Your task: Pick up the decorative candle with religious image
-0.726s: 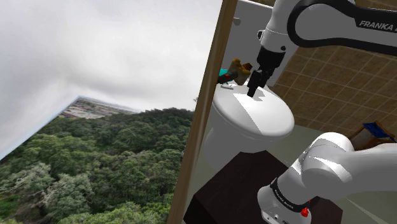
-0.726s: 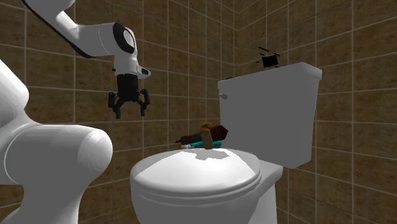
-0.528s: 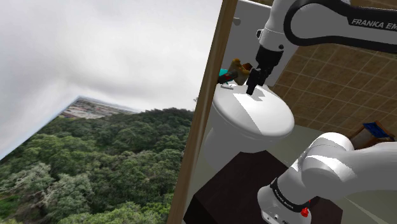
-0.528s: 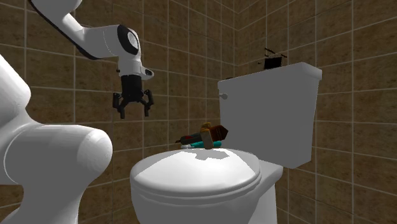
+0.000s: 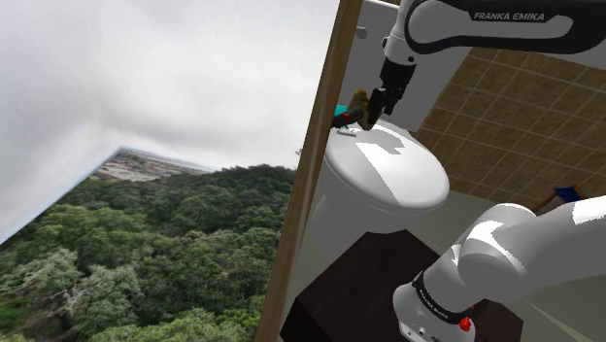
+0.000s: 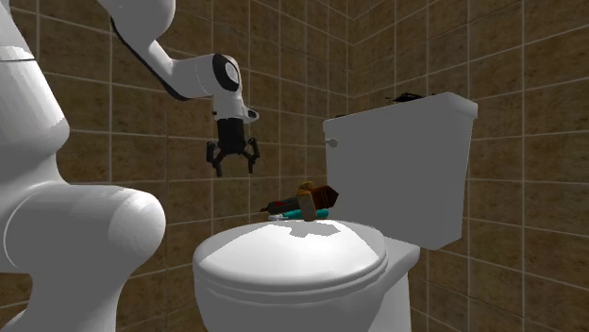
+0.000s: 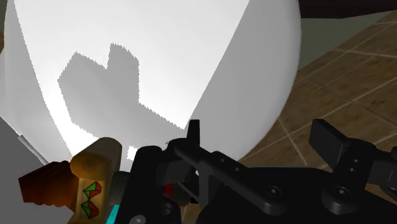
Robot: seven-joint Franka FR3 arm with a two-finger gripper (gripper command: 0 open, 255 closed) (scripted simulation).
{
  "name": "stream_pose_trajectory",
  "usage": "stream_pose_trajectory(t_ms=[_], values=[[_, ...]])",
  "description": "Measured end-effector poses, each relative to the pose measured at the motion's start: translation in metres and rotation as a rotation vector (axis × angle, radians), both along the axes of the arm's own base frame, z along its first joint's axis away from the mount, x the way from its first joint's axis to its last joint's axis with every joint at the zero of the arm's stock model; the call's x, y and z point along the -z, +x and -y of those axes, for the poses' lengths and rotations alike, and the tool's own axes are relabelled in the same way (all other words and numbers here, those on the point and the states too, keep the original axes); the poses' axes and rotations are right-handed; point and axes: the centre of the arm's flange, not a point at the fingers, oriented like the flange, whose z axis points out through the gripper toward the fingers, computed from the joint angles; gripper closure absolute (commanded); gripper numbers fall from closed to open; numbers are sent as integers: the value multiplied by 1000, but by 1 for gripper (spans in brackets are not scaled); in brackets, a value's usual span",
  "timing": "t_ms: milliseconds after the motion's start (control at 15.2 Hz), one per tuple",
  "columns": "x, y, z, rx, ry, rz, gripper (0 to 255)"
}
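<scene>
Shoulder view first: treetops (image 5: 146,243) under a cloudy sky stand at the left, then a wooden post (image 5: 309,165), then the white toilet (image 5: 388,180). The candle (image 5: 351,111) lies at the back of its closed lid, and the black tool (image 5: 372,117) hangs just to the candle's right, seemingly a little above it.

In the second exterior view the white arm (image 6: 179,71) reaches in from the left. The tool (image 6: 234,166) hangs in the air with its fingers spread wide, holding nothing, up and left of the candle (image 6: 304,202). The candle lies on its side on the lid (image 6: 283,255), close to the tank (image 6: 401,165).

In the wrist view the yellowish candle (image 7: 95,178), marked red and green, sits beside the tool (image 7: 261,143), outside its fingers.
</scene>
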Motion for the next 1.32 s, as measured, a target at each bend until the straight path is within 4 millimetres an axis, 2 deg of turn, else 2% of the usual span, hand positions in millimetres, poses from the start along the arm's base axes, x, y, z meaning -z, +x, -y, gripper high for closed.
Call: stream_pose_trajectory(t_ms=[594, 1320], values=[[6, 84, 86, 31, 0, 17, 0], [12, 174, 192, 70, -1, 38, 0]])
